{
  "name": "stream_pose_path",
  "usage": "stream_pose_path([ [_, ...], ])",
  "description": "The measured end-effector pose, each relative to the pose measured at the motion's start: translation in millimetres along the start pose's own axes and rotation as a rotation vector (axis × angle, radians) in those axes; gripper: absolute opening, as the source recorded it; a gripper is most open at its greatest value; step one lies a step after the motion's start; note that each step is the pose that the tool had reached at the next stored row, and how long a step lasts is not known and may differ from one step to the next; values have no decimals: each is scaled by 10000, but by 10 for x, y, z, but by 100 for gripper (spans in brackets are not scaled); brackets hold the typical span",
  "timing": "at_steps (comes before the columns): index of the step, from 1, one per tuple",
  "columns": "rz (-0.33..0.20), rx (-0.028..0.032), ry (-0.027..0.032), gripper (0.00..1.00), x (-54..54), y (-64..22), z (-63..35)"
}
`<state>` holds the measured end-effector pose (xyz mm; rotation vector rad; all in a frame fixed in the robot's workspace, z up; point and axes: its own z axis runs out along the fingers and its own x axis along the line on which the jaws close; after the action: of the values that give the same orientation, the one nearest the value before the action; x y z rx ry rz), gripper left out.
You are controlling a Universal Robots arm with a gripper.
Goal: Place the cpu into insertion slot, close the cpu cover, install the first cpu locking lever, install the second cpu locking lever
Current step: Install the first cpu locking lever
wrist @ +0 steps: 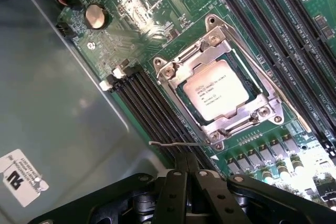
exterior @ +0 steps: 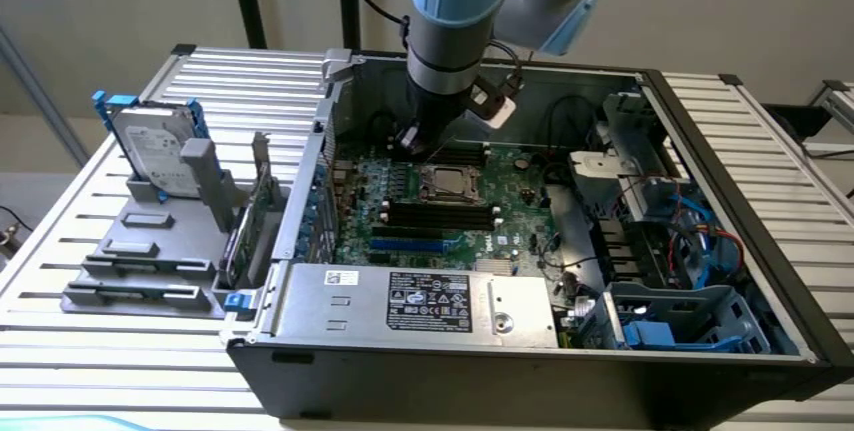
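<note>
The claw is clenched, its two black fingers pressed together with nothing visible between them. In the exterior view it hangs low inside an open computer case, tips pointing down at the green board.

Just ahead of the tips, a thin metal lever sticks out sideways from a corner of the socket. Whether the tips touch it cannot be told.

Just beyond the lever, near the claw, lies the cpu. Its silver face is up, showing printed text, and it sits flat in the slot. The cover, a silver frame with an open centre, lies closed over the cpu's edges.

Long black memory slots run along both sides of the socket, and one set passes close under the claw.

Well apart from the claw and outside the case, a hard drive stands upright in a grey rack on the slatted bench.
</note>
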<state>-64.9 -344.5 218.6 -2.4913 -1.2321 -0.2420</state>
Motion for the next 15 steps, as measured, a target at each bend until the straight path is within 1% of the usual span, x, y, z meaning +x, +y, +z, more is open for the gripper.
stream_pose_path([
  [2,0,-9,-10,11,-14,2,31],
  [6,0,-44,-56,11,-37,10,86],
  [8,0,-77,-102,11,-44,14,104],
  [10,2,-120,-164,11,-48,17,118],
  [11,5,-131,-192,11,-49,18,122],
  [13,12,-137,-229,11,-50,19,125],
  [15,23,-130,-258,11,-49,22,128],
])
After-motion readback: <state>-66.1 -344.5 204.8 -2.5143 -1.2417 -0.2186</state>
